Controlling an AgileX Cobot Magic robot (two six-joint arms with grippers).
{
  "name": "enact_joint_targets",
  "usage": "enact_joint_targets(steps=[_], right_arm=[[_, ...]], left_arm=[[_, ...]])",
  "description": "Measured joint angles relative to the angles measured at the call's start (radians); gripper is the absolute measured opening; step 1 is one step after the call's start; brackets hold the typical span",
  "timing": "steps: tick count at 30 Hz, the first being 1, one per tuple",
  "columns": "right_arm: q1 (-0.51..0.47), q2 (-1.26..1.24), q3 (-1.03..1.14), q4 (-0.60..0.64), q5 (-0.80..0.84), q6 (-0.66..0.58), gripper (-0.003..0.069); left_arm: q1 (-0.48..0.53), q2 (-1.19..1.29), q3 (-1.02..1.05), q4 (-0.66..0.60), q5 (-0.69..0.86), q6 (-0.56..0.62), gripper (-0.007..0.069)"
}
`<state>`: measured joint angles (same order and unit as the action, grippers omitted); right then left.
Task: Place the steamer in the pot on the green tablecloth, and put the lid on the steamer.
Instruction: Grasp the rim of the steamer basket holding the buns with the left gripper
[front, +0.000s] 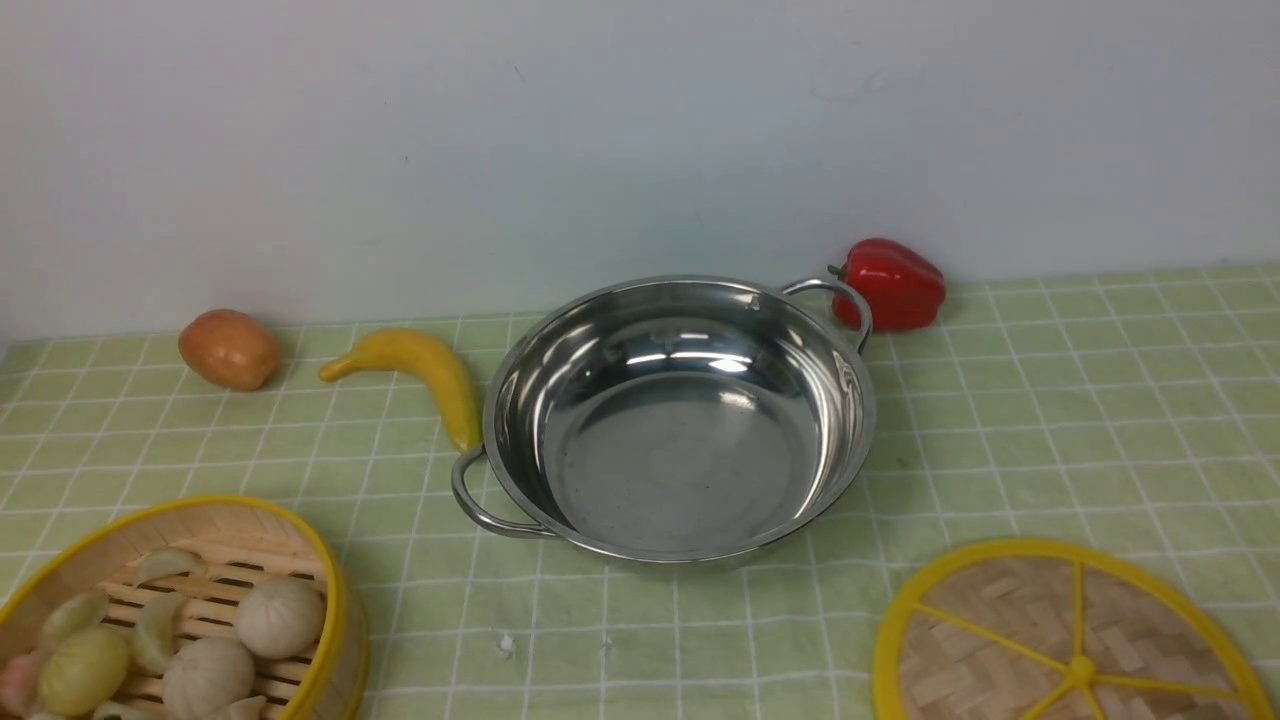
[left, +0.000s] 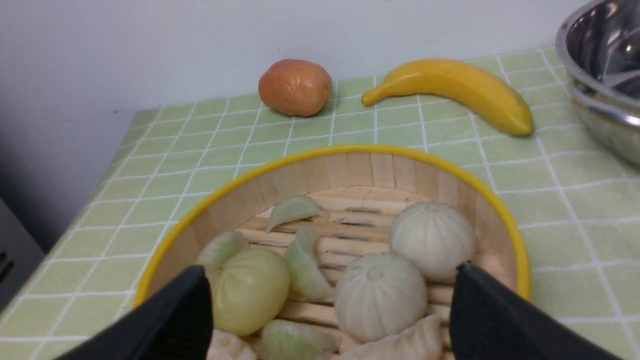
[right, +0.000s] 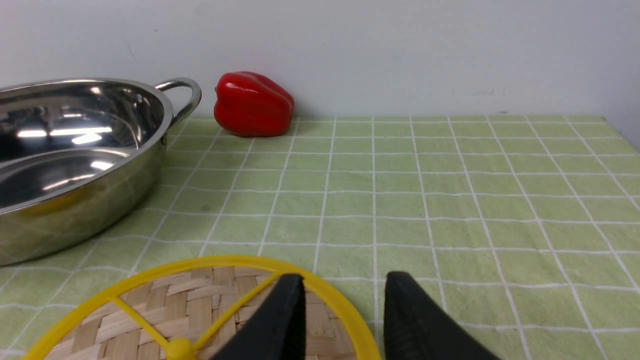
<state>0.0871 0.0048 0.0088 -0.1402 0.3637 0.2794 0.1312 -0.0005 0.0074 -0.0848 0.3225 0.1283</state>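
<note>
Over green tablecloth (front: 1050, 400), left pincer (left: 330, 270) gapes wide above steamer (left: 380, 170), right pincer (right: 345, 276) slightly parted above lid (right: 150, 300), both empty.

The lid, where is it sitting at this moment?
Front view: the lid lies flat on the green tablecloth at the robot's near right, apart from the pot and partly out of frame.

pot (front: 680, 420): shiny mirror-smooth steel | steamer (front: 180, 600): pale slatted wood, glossy yellow rim | lid (front: 1070, 640): woven bamboo, yellow plastic-looking spokes | green tablecloth (front: 1050, 400): matt checked cloth | pepper (front: 892, 284): glossy red
</note>
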Motion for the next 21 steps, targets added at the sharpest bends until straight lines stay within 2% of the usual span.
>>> enact_joint_targets(steps=[2, 4, 9, 14, 21], right_arm=[[0.0, 0.0, 0.0, 0.0, 0.0, 0.0, 0.0243], [0.0, 0.0, 0.0, 0.0, 0.0, 0.0, 0.0243], [0.0, 0.0, 0.0, 0.0, 0.0, 0.0, 0.0243], [0.0, 0.0, 0.0, 0.0, 0.0, 0.0, 0.0243], [0.0, 0.0, 0.0, 0.0, 0.0, 0.0, 0.0243]], left_arm=[[0.0, 0.0, 0.0, -0.174, -0.08, -0.058, 0.0589], [0.0, 0.0, 0.0, -0.29, -0.138, -0.081, 0.0589], [0.0, 0.0, 0.0, -0.515, -0.27, -0.096, 0.0589], [0.0, 0.0, 0.0, -0.55, -0.309, -0.093, 0.0589], [0.0, 0.0, 0.0, -0.561, -0.268, -0.095, 0.0588]])
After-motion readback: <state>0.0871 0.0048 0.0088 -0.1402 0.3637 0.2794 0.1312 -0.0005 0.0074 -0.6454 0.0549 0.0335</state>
